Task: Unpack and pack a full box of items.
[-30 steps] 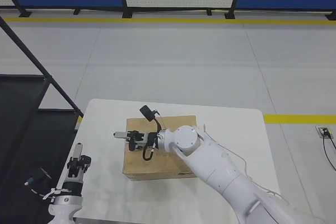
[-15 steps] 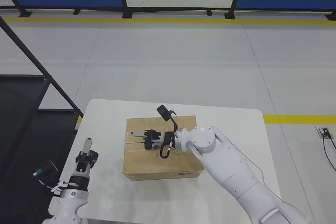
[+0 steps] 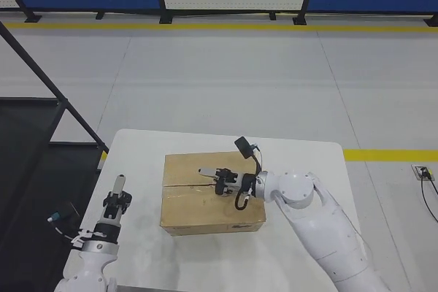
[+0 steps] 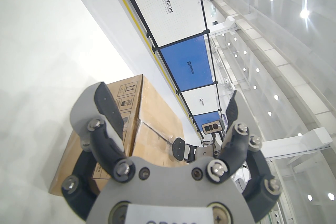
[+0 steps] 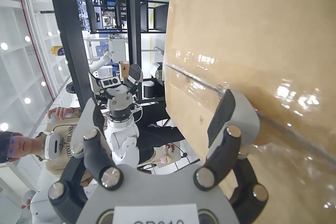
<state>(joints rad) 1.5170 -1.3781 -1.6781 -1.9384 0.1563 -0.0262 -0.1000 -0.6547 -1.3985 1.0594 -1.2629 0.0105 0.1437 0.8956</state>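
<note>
Both the right gripper (image 3: 206, 173), over the taped box (image 3: 204, 212) on the table (image 3: 139, 160), and the left gripper (image 3: 118, 184), beside it, gape wide, holding nothing. I'd press one right finger (image 5: 223, 114) into the seam (image 5: 189, 75) and drag steadily to split it. The right wrist view shows that glossy seam by the finger; the top view barely does.

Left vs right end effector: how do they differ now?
Left end effector is over the table beside the box; right end effector is over the box top by the taped seam. Left points toward the far table edge; right points sideways across the box. Both open, empty.
</note>
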